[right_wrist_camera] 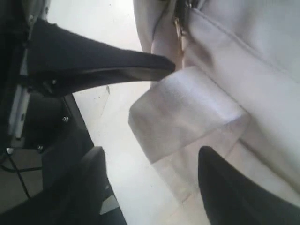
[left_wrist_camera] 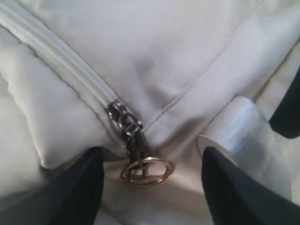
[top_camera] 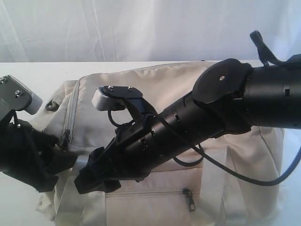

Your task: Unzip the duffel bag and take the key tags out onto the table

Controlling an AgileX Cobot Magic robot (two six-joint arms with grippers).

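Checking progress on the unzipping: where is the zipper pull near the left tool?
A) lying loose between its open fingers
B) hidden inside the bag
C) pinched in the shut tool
A: the zipper pull lies free on the duffel bag, between the wide-spread fingers of the left tool.

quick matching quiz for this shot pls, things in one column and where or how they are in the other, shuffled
Things:
1 metal zipper pull with ring
2 shiny cream webbing handle
3 cream fabric duffel bag
4 right gripper

Place or state:
a lying on the white table
b open, holding nothing
c between the left gripper's open fingers
d just ahead of the right gripper

Pairs: 1c, 2d, 3a, 4b
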